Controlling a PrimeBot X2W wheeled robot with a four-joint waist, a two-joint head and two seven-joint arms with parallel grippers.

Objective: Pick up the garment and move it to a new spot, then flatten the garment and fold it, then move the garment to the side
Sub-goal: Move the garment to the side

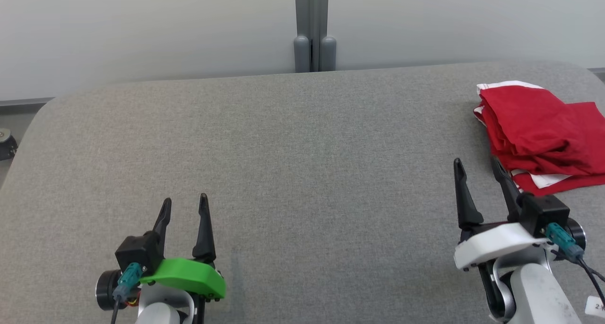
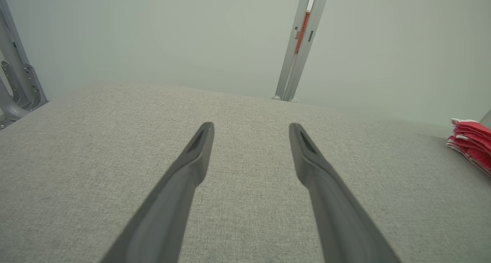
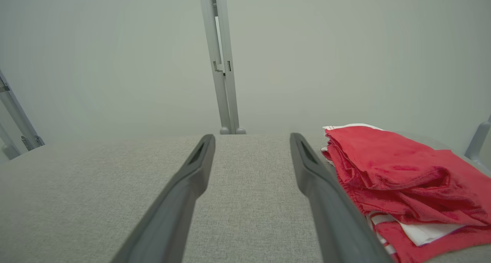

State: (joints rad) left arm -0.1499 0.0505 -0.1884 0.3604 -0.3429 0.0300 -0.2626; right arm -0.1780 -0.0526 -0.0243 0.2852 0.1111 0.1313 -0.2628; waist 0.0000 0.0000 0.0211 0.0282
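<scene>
Garment (image 1: pixel 539 135): red with white trim, folded in rumpled layers, far right on grey table (image 1: pixel 293 172). Left gripper (image 1: pixel 183 204) and right gripper (image 1: pixel 476 165): jaws wide, empty.

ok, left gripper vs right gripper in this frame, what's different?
Cover: the left gripper carries a green cover; the right gripper carries a white cover.
Place: the left gripper is over bare table, far from the red garment; the right gripper is close beside the garment's near edge.
Shared: both are open and empty, with dark fingers pointing away from the robot.
</scene>
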